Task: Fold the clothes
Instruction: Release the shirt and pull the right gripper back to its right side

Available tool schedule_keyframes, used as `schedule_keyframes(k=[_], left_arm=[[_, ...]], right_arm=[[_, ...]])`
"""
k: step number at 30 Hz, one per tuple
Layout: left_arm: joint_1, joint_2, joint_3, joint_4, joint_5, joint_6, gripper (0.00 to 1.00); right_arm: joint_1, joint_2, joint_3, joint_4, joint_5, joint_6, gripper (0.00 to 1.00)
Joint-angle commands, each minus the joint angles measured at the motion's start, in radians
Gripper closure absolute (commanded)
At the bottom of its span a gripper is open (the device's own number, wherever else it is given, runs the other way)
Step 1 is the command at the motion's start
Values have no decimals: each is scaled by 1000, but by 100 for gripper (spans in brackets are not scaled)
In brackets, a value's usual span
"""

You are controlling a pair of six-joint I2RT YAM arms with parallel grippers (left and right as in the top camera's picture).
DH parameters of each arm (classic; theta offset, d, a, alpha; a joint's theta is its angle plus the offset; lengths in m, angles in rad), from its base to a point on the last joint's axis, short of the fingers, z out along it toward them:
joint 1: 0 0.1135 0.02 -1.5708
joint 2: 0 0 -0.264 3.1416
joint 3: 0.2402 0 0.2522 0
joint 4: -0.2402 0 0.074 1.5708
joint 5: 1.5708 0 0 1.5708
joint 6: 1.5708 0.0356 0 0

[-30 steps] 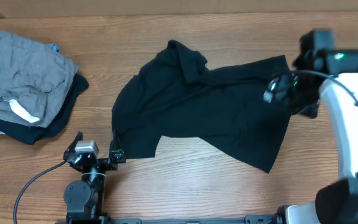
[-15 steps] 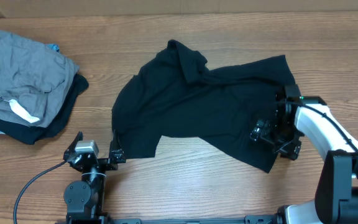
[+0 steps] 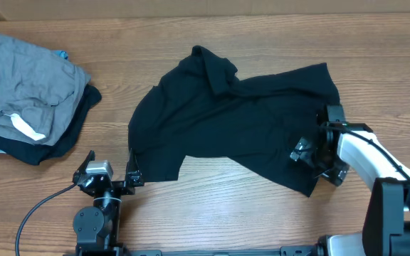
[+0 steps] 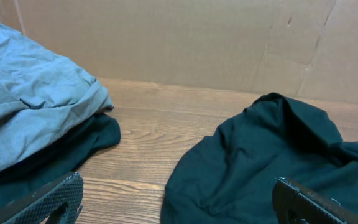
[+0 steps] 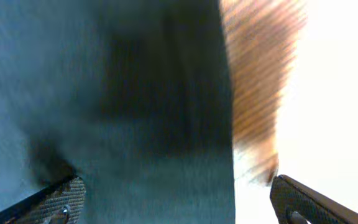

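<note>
The black T-shirt [image 3: 233, 121] lies crumpled and spread across the middle of the wooden table [image 3: 212, 206]. My left gripper [image 3: 110, 167] is open and empty at the table's front left, its right finger just by the shirt's lower left corner. In the left wrist view the shirt [image 4: 266, 162] lies ahead and right of the open fingers [image 4: 176, 208]. My right gripper [image 3: 315, 153] is low over the shirt's right edge. In the blurred right wrist view its fingers [image 5: 179, 205] are open, with the shirt's fabric [image 5: 135, 112] and its edge between them.
A grey garment [image 3: 27, 82] with a white label [image 3: 27, 128] lies on a dark garment [image 3: 70, 135] at the back left, also seen in the left wrist view [image 4: 23, 106]. A cardboard wall [image 4: 197, 37] stands behind the table.
My right arm has come from the back right down toward the front, onto the shirt's right edge. The shirt and the left arm have not moved.
</note>
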Motion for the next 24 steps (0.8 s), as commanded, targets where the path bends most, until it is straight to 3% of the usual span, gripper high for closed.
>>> schedule_keyframes(k=[1, 12, 14, 20, 24], left_arm=[[-6, -10, -4, 2, 8, 23, 0], [-6, -10, -4, 2, 8, 23, 0], [-6, -10, -4, 2, 8, 23, 0], [-6, -10, -4, 2, 8, 23, 0], [-6, -10, -4, 2, 8, 23, 0]], right_arm=[[-41, 25, -77, 82, 206, 36, 0], [-335, 25, -79, 140, 210, 64, 0], [-372, 25, -61, 138, 148, 11, 0], [-381, 25, 127, -14, 101, -29, 0], [-354, 25, 264, -100, -39, -79, 0]])
